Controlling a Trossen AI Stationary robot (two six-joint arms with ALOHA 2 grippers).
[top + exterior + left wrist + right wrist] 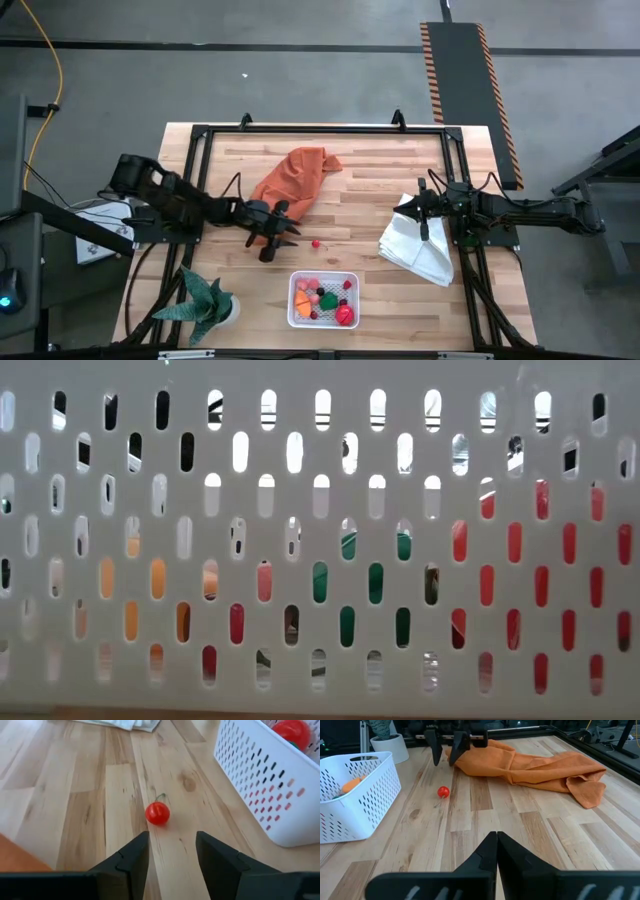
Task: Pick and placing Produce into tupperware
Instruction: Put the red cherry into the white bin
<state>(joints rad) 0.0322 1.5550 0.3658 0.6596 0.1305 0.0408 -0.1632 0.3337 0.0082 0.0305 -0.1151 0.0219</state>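
The small red produce piece [316, 243] lies on the worktop [380, 170] right of the released left hand [281, 240], above the tupperware [296, 300]; the clenched right hand [424, 232] waits far right.

Bare wood is left between the left gripper [171, 851] and the red cherry [157, 813]. That lane is bounded by the perforated white tupperware [323, 278] on one side and the orange cloth [296, 178] on the other. The potted plant [206, 302] perhaps crowds the front corner.
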